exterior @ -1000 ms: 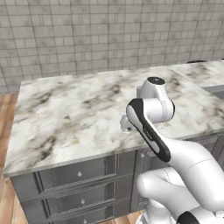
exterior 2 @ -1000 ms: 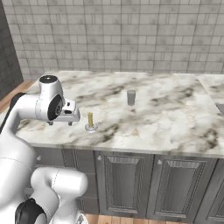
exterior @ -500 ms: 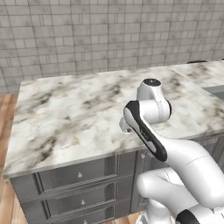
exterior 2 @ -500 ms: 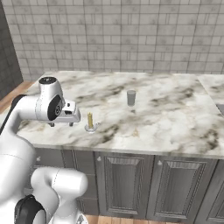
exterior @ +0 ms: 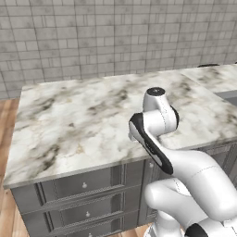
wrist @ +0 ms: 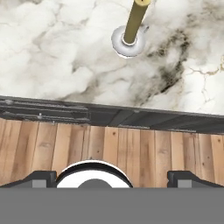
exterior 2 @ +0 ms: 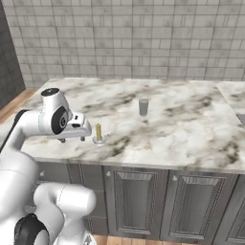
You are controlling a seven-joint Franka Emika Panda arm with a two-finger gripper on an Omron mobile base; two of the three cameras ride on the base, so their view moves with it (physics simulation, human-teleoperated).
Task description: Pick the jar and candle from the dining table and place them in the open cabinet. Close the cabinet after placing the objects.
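Gripper (exterior 2: 72, 139) is fully open and holds nothing; in the hand view its two dark tips sit wide apart at the bottom corners with the robot's round white-and-black base and some wood floor (wrist: 131, 148) between them. In the right base view the hand hangs over the near edge of the dining table (exterior 2: 191, 134), just beside the candle (exterior 2: 98, 132) on its arm side, not touching it. The candle stands upright in its small round silvery-white dish holder, close to the table's front edge and toward the end nearest the arm. In the hand view the candle (wrist: 135, 19) is up top, slightly off centre, on the marble a little way in from the table edge; the yellow stick runs out of frame. The jar (exterior 2: 143, 106) stands upright farther back on the table than the candle, roughly mid-depth, well apart from the candle and from the hand. In the left base view the arm's upper links cover the table's near edge, so candle and jar are hidden behind them; the dining table (exterior: 74, 120) top otherwise shows plain veined marble, with dark grey drawer fronts (exterior: 83, 185) below the edge. Grey tiled wall (exterior 2: 143, 38) runs behind the table.
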